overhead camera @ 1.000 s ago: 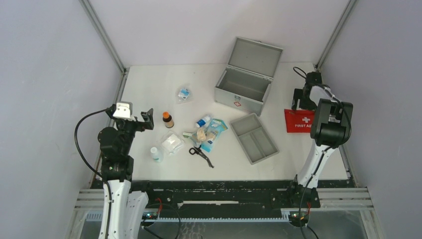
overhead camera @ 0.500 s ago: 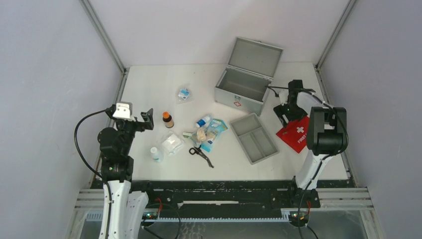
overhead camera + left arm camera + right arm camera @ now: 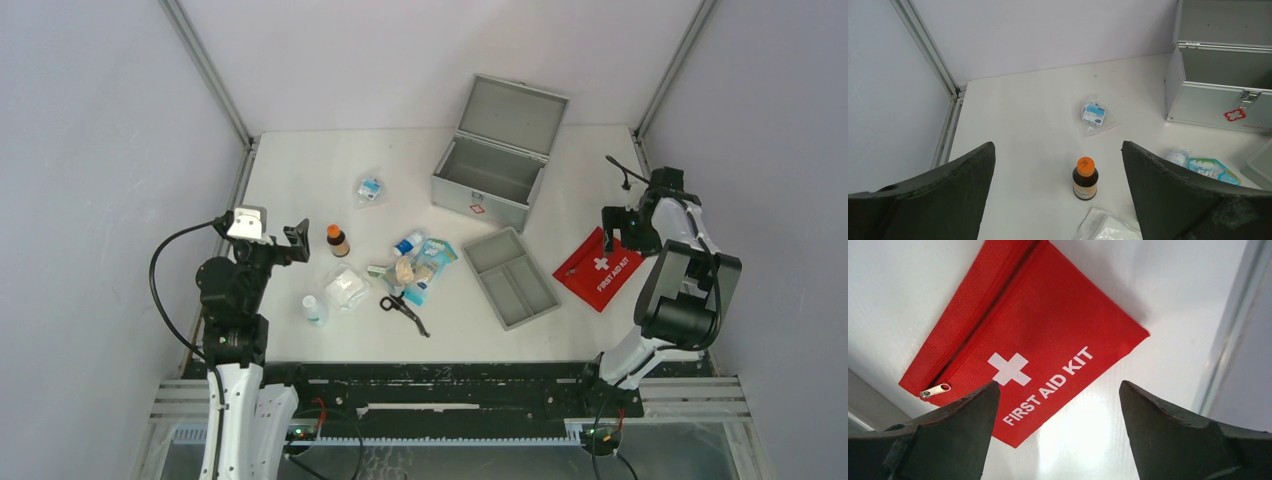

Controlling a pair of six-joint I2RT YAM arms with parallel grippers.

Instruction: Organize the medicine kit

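Two spread pairs — left fingers [image 3: 948, 195] empty, right fingers [image 3: 938, 435] above red pouch [image 3: 1038, 330], medicine kit [image 3: 500, 212] (open)

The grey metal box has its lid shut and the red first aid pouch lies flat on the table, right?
Not quite: the medicine kit has its lid open, as the top external view shows. The red first aid pouch does lie flat on the table.

Red pouch [image 3: 1033, 335] with white cross; grey medicine kit [image 3: 455, 193]; orange-capped brown bottle [image 3: 1085, 178].
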